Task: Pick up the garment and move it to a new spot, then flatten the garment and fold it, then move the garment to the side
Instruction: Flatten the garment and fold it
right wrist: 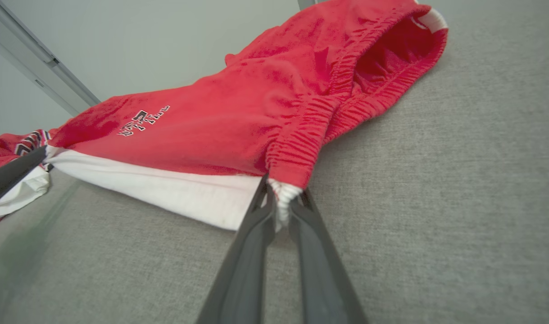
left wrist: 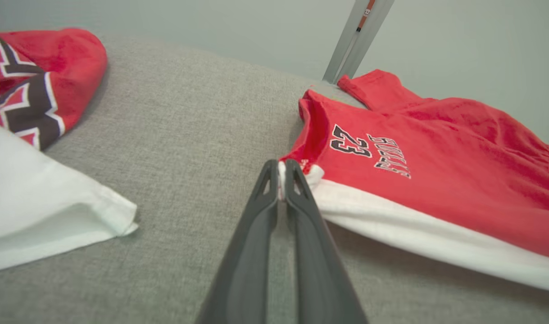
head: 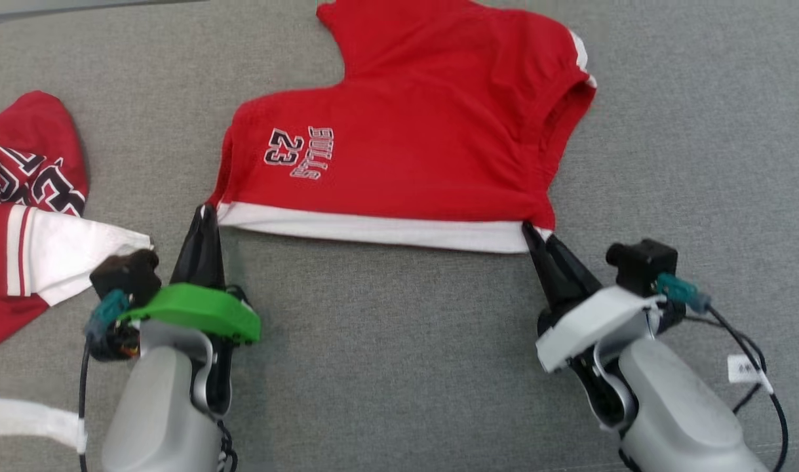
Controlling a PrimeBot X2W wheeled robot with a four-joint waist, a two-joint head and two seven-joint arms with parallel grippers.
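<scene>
The red Bulls 23 shorts (head: 406, 144) lie at the centre of the grey fabric surface (head: 386, 354), toward the far side. The left end effector (head: 204, 211) is clamped on the near-left corner, at the leg-hem end of the white side stripe (head: 373, 231). The right end effector (head: 527, 231) is clamped on the near-right corner, at the elastic waistband (right wrist: 301, 135). The two pinch points are at opposite ends of one edge, so the stripe runs straight between them. This grip suits dragging or spreading the cloth. The waistband gapes open, so flattening appears incomplete. A second red-and-white garment (head: 25, 196) lies apart at the left.
</scene>
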